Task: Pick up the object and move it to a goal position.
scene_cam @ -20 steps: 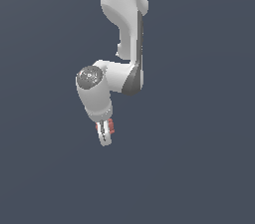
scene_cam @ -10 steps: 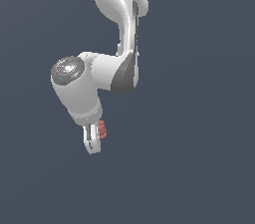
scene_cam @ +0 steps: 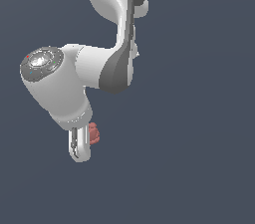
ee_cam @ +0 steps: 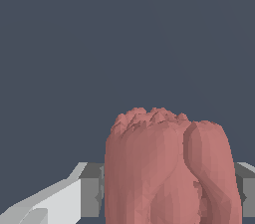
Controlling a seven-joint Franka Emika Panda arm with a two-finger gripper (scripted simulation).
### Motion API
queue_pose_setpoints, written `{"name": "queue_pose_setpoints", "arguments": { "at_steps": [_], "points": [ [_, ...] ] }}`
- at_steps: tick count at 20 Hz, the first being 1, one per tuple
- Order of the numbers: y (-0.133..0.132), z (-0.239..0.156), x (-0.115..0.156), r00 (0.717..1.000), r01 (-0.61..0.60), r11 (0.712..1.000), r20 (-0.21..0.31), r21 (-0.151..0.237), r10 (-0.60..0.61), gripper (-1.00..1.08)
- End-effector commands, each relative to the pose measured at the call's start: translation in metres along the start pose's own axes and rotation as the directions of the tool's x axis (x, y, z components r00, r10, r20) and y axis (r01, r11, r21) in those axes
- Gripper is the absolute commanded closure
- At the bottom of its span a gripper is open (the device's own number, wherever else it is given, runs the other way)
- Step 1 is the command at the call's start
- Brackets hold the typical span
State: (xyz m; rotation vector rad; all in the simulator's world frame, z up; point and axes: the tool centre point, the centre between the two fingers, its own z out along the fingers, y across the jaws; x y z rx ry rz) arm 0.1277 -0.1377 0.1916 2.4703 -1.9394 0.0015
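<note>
Exterior view shows 1 white arm (scene_cam: 107, 49) bent at the elbow, its wrist angled down toward the exterior view's right. 1 gripper (scene_cam: 84, 143) hangs below, fingers (ee_cam: 92, 188) set wide apart, gripping 1 dull-red lumpy object (scene_cam: 93, 133), held aloft against plain dark background.

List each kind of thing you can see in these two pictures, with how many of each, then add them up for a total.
Robot arm: 1
Gripper, its jaws shut on the block: 1
Small dull-red lumpy block: 1
Total: 3
</note>
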Motion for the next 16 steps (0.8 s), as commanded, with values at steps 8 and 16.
{"name": "queue_pose_setpoints", "arguments": {
  "at_steps": [8, 16],
  "points": [
    [-0.013, -0.018, 0.011, 1.0, 0.0, 1.0, 0.001, 0.0, 0.0, 1.08],
    [-0.016, -0.021, 0.013, 1.0, 0.0, 1.0, 0.001, 0.0, 0.0, 1.08]
  ]
}}
